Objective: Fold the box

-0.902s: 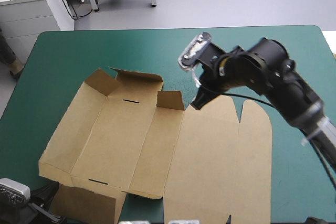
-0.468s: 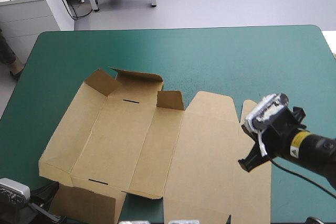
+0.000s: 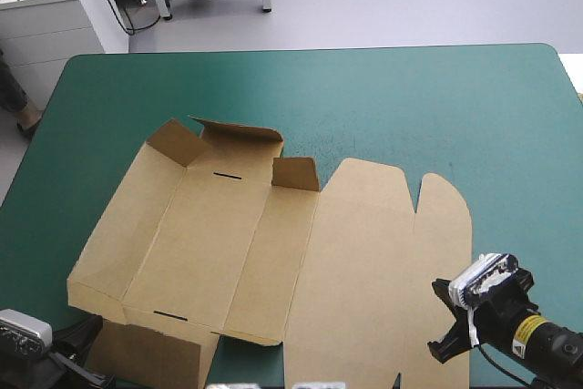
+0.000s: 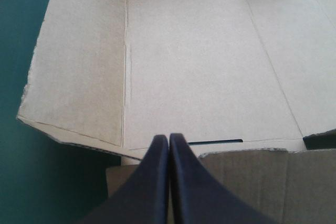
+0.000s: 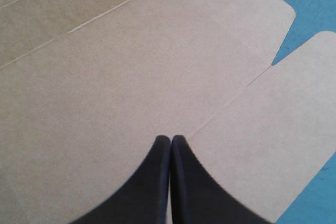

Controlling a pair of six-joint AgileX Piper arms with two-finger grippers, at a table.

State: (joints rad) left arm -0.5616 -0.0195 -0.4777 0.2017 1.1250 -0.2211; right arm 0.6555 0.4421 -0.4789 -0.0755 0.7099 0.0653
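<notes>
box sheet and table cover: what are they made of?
box: brown cardboard, likely corrugated, with a matte finish; scored fold lines and rough cut edges show. teal-green cover: matte, faintly speckled, no glare; probably a mat or fabric, can't tell which.

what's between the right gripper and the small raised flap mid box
Only bare board: the brown cardboard box's flat lid panel runs from the right gripper to the raised flap, per the high view.
</notes>
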